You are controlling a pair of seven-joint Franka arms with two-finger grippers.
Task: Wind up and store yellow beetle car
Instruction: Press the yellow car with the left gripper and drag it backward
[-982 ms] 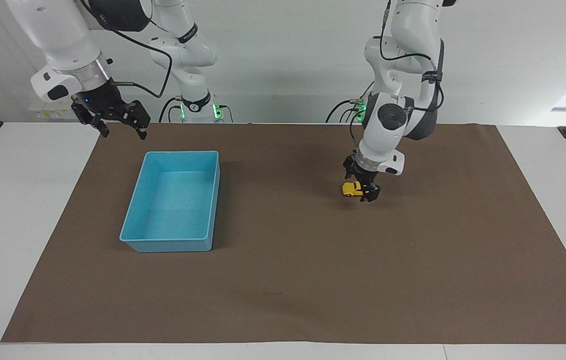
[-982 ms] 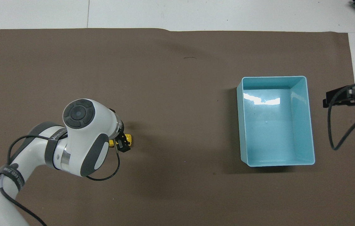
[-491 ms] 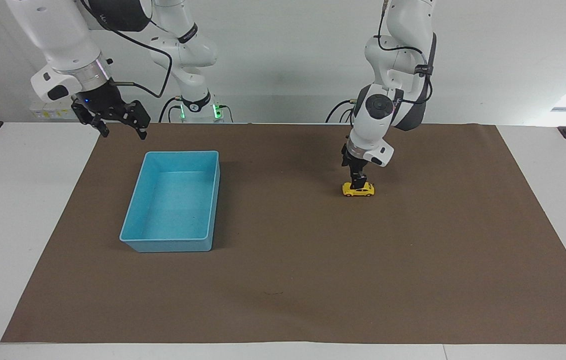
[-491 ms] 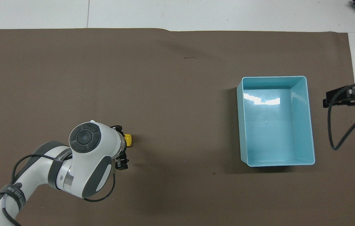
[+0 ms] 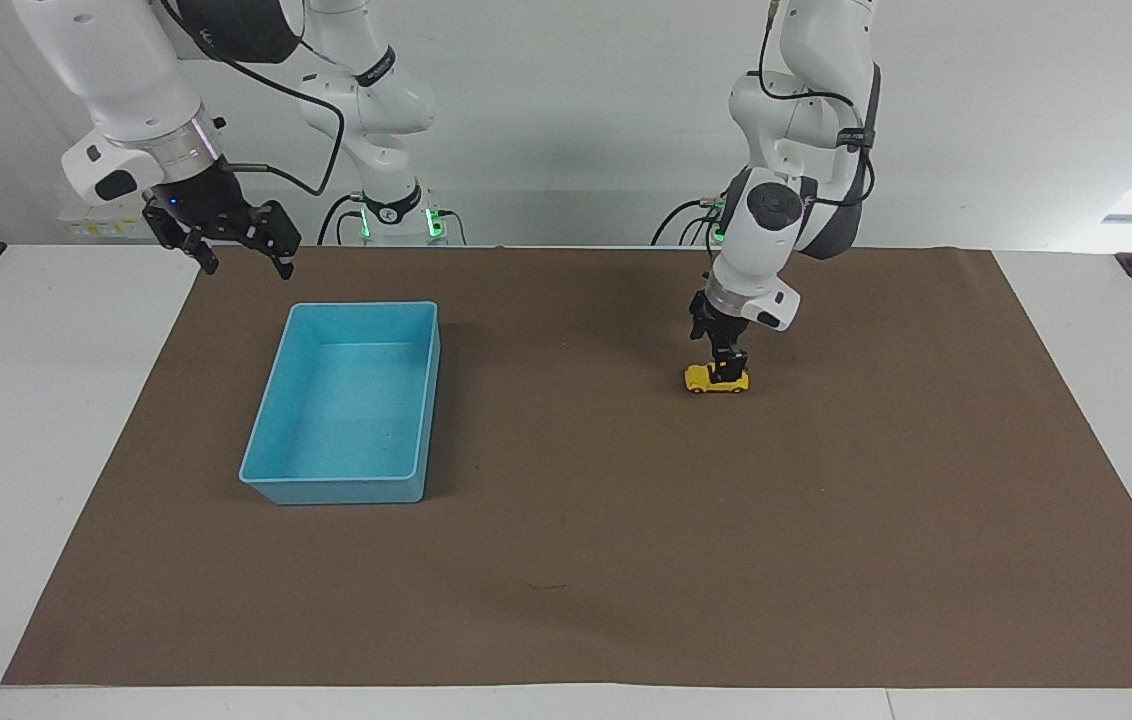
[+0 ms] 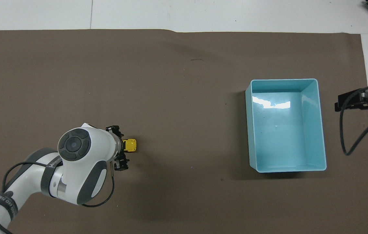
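The yellow beetle car (image 5: 712, 380) stands on its wheels on the brown mat, toward the left arm's end of the table. In the overhead view the car (image 6: 130, 145) shows partly, beside the left arm's wrist. My left gripper (image 5: 729, 368) is down on the car at its end toward the left arm's side. The empty blue bin (image 5: 331, 492) stands on the mat toward the right arm's end; it also shows in the overhead view (image 6: 248, 130). My right gripper (image 5: 241, 262) is open and empty, and waits in the air beside the bin's corner that is nearest to the robots.
The brown mat (image 5: 576, 560) covers most of the white table (image 5: 46, 420). A small dark mark (image 5: 546, 586) lies on the mat farther from the robots than the bin and the car.
One second ago my left gripper was open, low beside the car. The car still stands flat on the mat. The gripper stayed low and moved to the car's end. The right arm has not moved.
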